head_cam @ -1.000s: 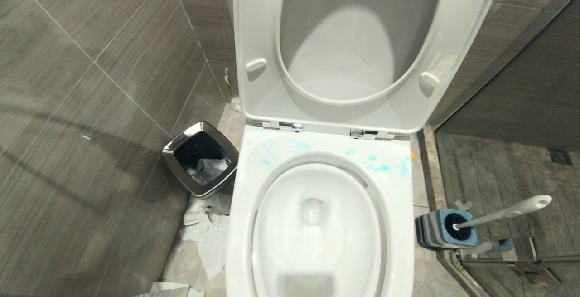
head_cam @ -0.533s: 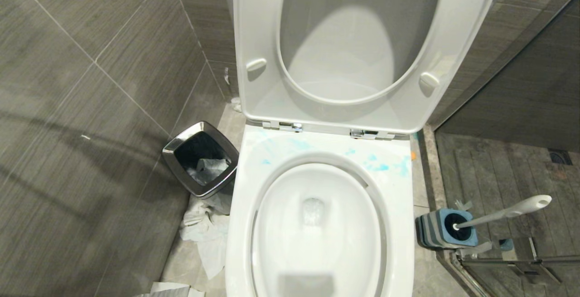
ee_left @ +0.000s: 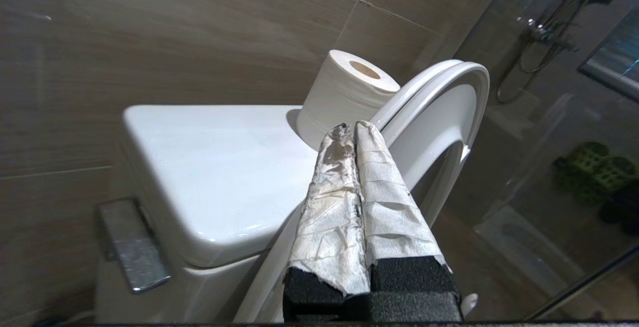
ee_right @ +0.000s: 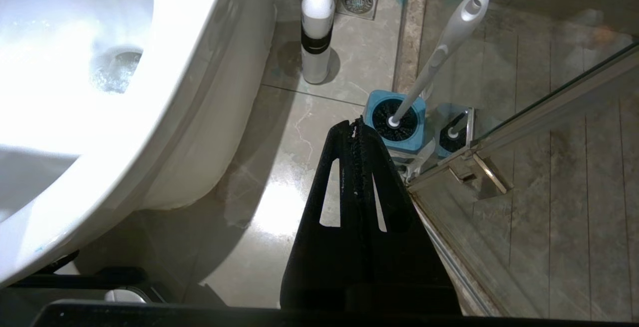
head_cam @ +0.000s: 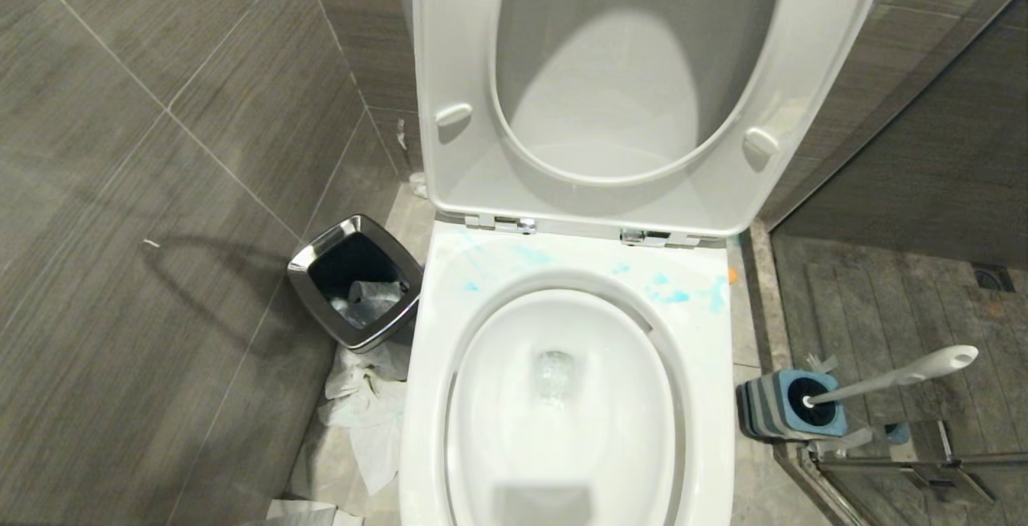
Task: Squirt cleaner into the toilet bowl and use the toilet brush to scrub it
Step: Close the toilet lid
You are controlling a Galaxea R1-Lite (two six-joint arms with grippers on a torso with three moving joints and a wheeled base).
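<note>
The white toilet bowl (head_cam: 562, 430) stands open, seat and lid (head_cam: 626, 68) raised, with blue smears on the rim behind the opening. On the floor to its right the toilet brush (head_cam: 891, 377) leans in its square blue-and-grey holder (head_cam: 787, 405). The cleaner (ee_right: 316, 27), a white bottle with an orange cap, stands on the floor beside the bowl (ee_right: 75, 92), beyond the brush holder (ee_right: 397, 125). My left gripper (ee_left: 352, 130), fingers wrapped in white paper, is shut and empty, up beside the cistern (ee_left: 214, 167) and the raised lid (ee_left: 439, 107). My right gripper (ee_right: 353, 125) hangs shut over the floor just short of the holder.
A steel-rimmed trash bin (head_cam: 356, 281) sits left of the bowl, with crumpled paper (head_cam: 365, 405) on the floor below it. A toilet roll (ee_left: 347, 92) rests on the cistern. A glass shower partition (ee_right: 524, 132) and its metal bracket stand close to the brush holder.
The arm's shadow on the left wall has shifted and tightened into a loop shape. Bowl, brush and bin have not moved.
</note>
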